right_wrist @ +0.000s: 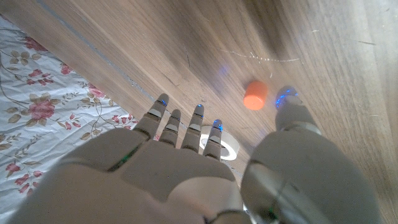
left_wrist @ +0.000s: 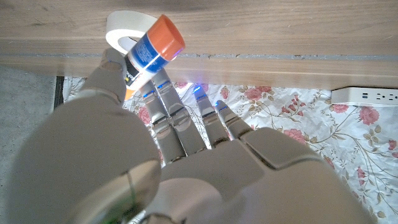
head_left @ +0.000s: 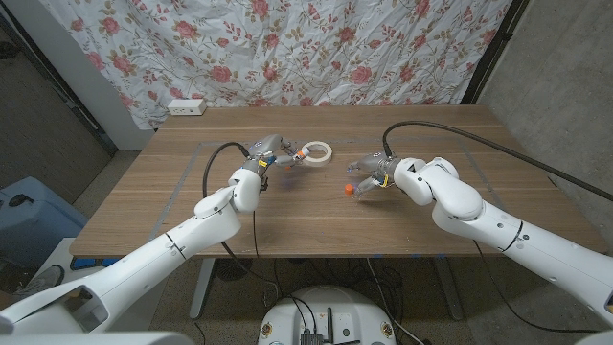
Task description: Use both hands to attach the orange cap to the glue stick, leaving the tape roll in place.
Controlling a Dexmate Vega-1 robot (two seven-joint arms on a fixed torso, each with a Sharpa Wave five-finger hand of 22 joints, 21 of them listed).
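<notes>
Wooden table (head_left: pixel 316 216) with a faint taped rectangle outline; lying directly on it, a white tape roll (head_left: pixel 316 151) and, well apart, a small orange cap (head_left: pixel 347 189).

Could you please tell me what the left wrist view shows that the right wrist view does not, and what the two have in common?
The left wrist view shows the left hand holding the glue stick, its blue label and orange end in the air above the table, plus a white power strip. The right wrist view shows the right hand, fingers spread and holding nothing, with the loose orange cap lying on the wooden table just beyond a fingertip. Both views share the tape roll, the table and the floral cloth.
</notes>
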